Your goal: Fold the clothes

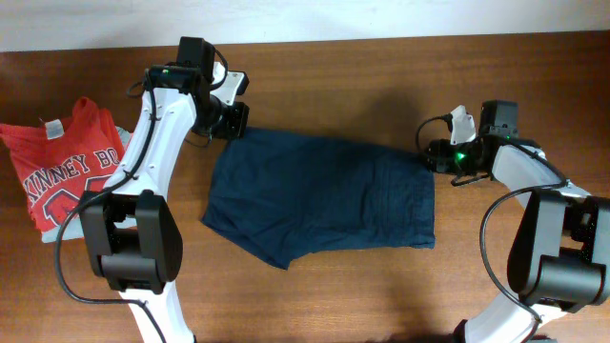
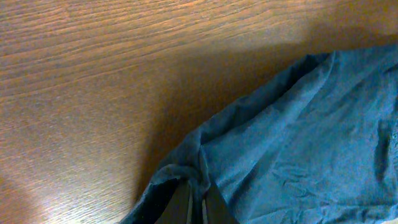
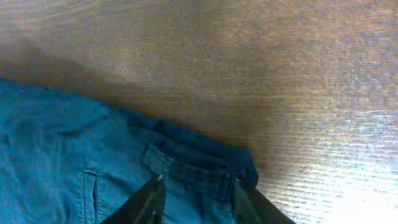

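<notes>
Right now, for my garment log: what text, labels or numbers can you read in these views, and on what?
"KINNEY BO": white arched letters on the red T-shirt; the rest is hidden.
Large white print beneath: partly hidden, unreadable.
Its white neck tag: too small to read.
On the blue shorts: no text visible.

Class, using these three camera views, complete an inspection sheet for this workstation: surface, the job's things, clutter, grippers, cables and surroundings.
Surface: brown wooden table, grain visible, glare patch in the right wrist view.
Job's things: dark blue shorts at centre, far left corner held up off the table; red T-shirt with white lettering lying rumpled at the left edge.
Clutter: nothing seen.
Grippers: left gripper shut on the shorts' far left corner; right gripper open, fingers astride the waistband corner.
Cables: a black cable loops beside the left arm, another beside the right.
Surroundings: pale strip beyond the table's far edge.
</notes>
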Robot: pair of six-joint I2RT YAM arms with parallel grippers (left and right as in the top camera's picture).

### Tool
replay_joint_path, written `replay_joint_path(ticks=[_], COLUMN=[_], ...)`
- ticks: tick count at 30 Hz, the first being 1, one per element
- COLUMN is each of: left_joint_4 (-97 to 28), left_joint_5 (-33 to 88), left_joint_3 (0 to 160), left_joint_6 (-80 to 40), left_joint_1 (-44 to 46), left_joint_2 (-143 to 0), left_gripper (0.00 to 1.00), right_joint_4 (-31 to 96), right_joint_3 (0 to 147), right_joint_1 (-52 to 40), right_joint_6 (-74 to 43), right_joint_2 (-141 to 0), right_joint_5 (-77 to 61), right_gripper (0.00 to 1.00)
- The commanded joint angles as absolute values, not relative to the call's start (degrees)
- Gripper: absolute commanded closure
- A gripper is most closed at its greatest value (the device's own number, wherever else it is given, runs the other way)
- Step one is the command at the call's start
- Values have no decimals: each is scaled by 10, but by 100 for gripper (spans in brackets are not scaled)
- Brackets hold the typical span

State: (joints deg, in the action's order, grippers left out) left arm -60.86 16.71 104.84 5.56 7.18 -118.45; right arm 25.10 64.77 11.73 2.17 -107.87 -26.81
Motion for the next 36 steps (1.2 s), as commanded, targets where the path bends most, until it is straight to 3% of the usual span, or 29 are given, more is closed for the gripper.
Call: replay_joint_path(ticks=[1,3,5,12,24,36], left_joint_4=[-609,-609,-609,-607,-620,-624], left_joint_5=[172,172,172,157,152,152], left_joint_3=[1051,1051,1051,1052,1052,1052], left_joint_6=[59,59,59,59,59,59], left_joint_1=[70,70,70,65,27,27], left_joint_2=[-1180,-1180,-1180,-1171,-1030,-1000], left_gripper=[99,99,99,99,99,98], right_joint_4=[254,255,255,278,604,660], right_joint_3=[659,659,659,674,868,873], right_joint_1=[109,106,104,114,131,131], right_joint_6=[29,29,29,28,43,49], right_joint_2=[-1082,-1082,-1082,-1067,-905,-766], right_joint_5=[-267,-264,-263,-263,-261,-218], right_gripper=[62,75,96,96,96,96])
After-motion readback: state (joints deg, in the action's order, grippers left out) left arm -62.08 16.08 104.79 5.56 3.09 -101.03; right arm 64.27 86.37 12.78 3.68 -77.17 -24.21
